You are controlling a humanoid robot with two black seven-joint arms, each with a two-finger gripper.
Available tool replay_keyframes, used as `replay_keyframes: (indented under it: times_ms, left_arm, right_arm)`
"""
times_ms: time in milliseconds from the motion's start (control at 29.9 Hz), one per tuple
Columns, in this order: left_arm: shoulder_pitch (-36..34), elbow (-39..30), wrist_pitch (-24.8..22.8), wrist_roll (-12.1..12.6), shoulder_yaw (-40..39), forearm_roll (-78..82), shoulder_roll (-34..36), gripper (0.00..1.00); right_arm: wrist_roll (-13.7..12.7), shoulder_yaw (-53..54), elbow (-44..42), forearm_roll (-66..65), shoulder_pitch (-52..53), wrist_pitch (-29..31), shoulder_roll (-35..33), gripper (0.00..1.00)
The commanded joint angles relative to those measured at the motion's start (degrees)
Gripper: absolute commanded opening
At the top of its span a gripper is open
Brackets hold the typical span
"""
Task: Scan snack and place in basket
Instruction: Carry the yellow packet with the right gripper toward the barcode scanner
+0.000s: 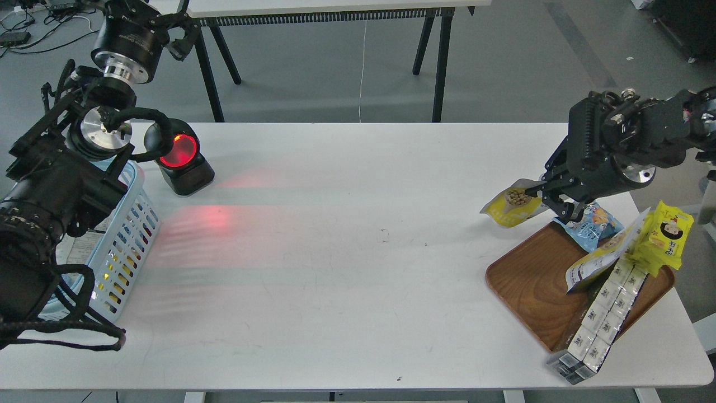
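Pinching the snack (pixel 512 206) at three o'clock, my right pincer (pixel 551 198) holds it above the table (pixel 347 268), beside the tray (pixel 531 280). At nine o'clock my arm half hides the basket (pixel 126 240); my left pincer's (pixel 182 36) fingers are out of view.

**No legible text in view**

Dark print can be seen on the snack (pixel 512 206), the blue packet (pixel 594 225), the yellow pack (pixel 665 238) and the white boxes (pixel 601 313), and pale lettering on the left arm's black casing (pixel 130 34), but none can be read
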Motion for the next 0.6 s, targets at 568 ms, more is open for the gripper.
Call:
replay_keyframes:
  times_ms: [568]
  left_arm:
    - [0.0, -0.1, 0.0, 0.1, 0.0, 0.0, -0.1, 1.00]
  right_arm:
    - [0.0, 18.9, -5.1, 4.9, -3.8, 6.1, 14.0, 0.00]
